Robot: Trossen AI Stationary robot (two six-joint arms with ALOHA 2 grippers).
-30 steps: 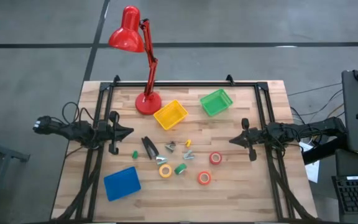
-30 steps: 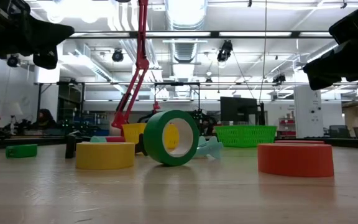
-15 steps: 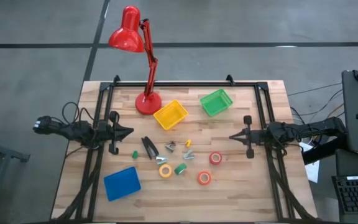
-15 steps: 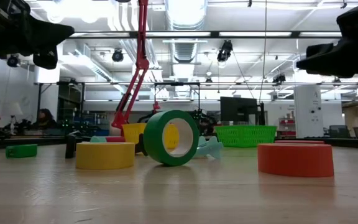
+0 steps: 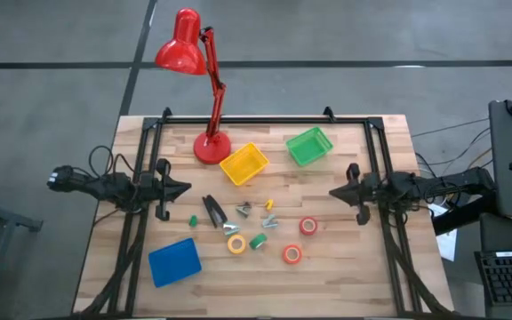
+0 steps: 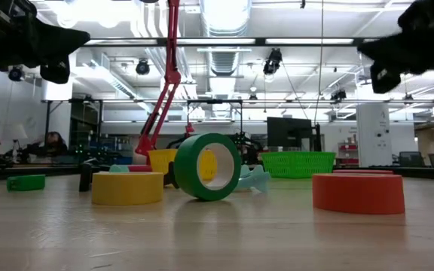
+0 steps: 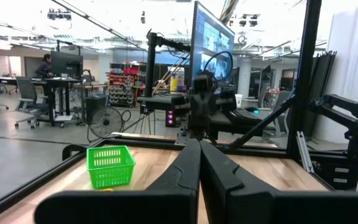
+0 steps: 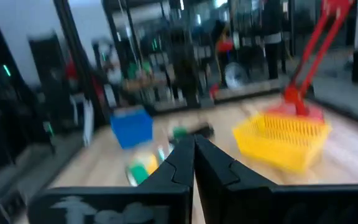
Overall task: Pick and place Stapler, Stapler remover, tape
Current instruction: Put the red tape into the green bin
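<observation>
Both grippers hover with fingers pressed together, holding nothing: the left gripper (image 5: 185, 188) near the table's (image 5: 363, 284) left edge, the right gripper (image 5: 334, 193) near its right edge. The stapler (image 5: 212, 211) lies left of centre, the tape rolls (image 5: 308, 226) toward the front edge. Open the fingers wide, then descend across the stapler's narrow width.
</observation>
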